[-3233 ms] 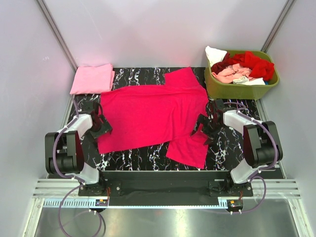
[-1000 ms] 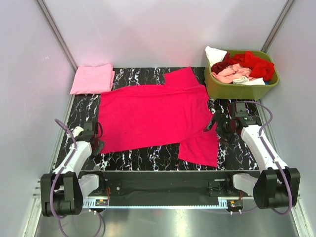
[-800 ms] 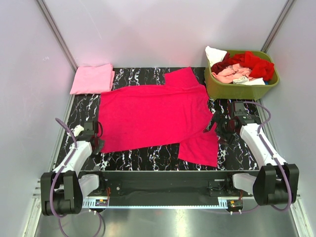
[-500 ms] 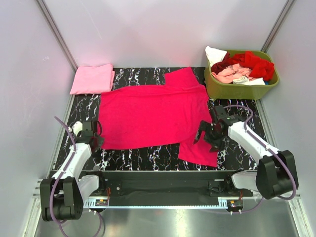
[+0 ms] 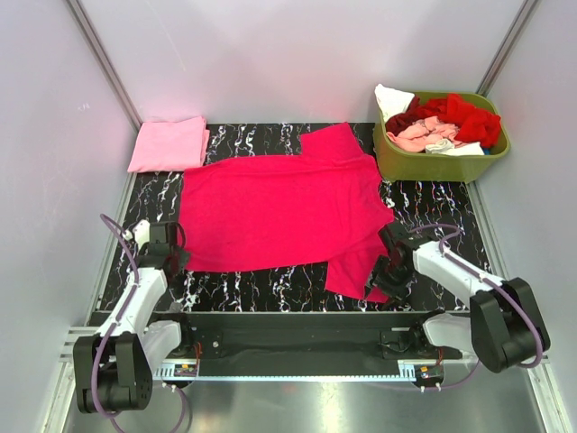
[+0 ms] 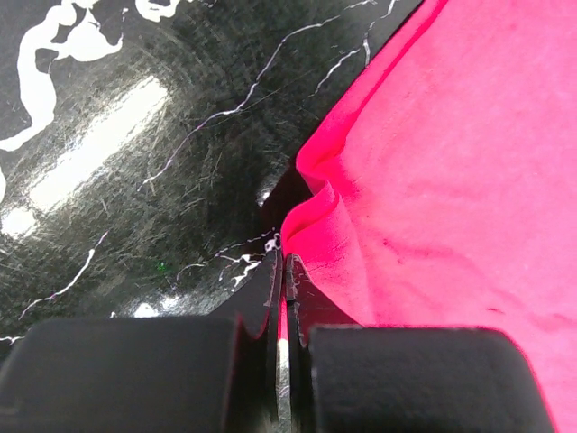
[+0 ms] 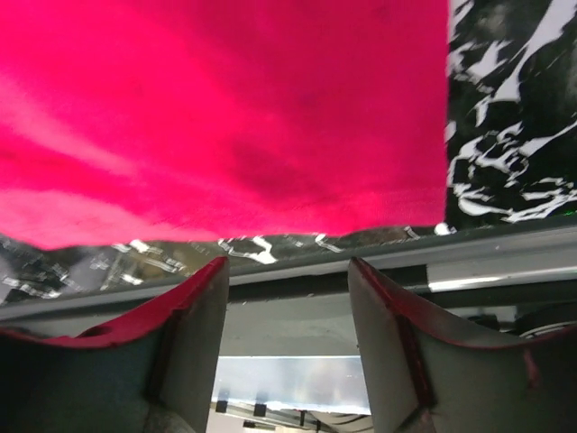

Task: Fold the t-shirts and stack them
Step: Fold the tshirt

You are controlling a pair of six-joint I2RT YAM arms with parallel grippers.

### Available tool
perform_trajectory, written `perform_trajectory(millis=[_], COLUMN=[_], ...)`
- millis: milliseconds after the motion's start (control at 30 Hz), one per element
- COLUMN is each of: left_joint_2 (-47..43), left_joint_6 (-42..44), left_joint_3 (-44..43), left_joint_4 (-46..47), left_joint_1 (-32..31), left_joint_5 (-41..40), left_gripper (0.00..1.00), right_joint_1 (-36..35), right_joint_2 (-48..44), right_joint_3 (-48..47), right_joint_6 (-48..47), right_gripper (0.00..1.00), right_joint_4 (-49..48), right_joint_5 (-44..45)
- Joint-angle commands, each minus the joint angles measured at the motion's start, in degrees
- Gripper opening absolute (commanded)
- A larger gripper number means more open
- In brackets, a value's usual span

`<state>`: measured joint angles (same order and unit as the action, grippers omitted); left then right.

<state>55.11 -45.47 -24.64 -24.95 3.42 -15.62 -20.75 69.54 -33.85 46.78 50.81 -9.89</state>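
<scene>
A bright magenta t-shirt (image 5: 279, 212) lies spread flat on the black marble table (image 5: 270, 285). My left gripper (image 5: 173, 259) sits at the shirt's near left corner. In the left wrist view this gripper (image 6: 284, 259) is shut, with a raised fold of the magenta cloth (image 6: 451, 180) pinched between its fingers. My right gripper (image 5: 379, 281) hovers over the shirt's near sleeve. In the right wrist view it (image 7: 287, 263) is open and empty, and the sleeve's hem (image 7: 225, 108) lies just ahead of its fingertips. A folded light pink t-shirt (image 5: 169, 142) rests at the far left corner.
An olive-green basket (image 5: 433, 166) at the far right holds red (image 5: 469, 115), salmon (image 5: 416, 135) and white (image 5: 391, 97) shirts in a heap. The table's near edge and a metal rail (image 7: 505, 253) run just below the right gripper. Grey walls enclose three sides.
My right gripper swung from beside the shirt's right edge down onto the near sleeve, and its jaws narrowed. My left gripper closed on the shirt's corner and stayed put.
</scene>
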Motion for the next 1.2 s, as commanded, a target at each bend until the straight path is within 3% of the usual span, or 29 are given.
perform_trajectory(millis=[0,533,700,733,800,1033,1167], left_joint_2=[-2.02,-1.76,-1.50,-1.59,-1.41,-2.02,-7.03], left_joint_6=[0.74,0.82,0.74,0.74,0.91,0.48,-1.37], left_joint_3=[0.74,0.56,0.56,0.47,0.39,-1.20,0.38], left_joint_4=[3.06,2.98,2.98,3.06,3.06,-1.76,-4.32], left_joint_1=[-0.08,-0.17,-0.08,-0.08,-0.08,-0.17,-1.57], left_joint_5=[0.24,0.24,0.15,0.24,0.15,2.60,8.21], left_gripper=[0.00,0.00,0.00,0.00,0.00,0.00,0.00], right_joint_1=[-0.78,-0.78,-0.87,-0.87,-0.87,-0.87,-0.87], right_joint_2=[2.18,7.80,8.07,7.98,7.81,4.65,-3.17], right_joint_3=[-0.34,-5.18,-5.62,-5.62,-5.44,-4.65,-7.37], right_joint_6=[0.68,0.59,0.24,0.15,-0.03,-0.64,-0.99], right_gripper=[0.61,0.50,0.25,0.12,0.01,0.00,0.00], right_joint_4=[-2.20,-3.87,-4.22,-4.31,-4.31,-5.45,0.23], right_joint_5=[3.64,12.88,13.23,13.23,12.97,6.30,4.79])
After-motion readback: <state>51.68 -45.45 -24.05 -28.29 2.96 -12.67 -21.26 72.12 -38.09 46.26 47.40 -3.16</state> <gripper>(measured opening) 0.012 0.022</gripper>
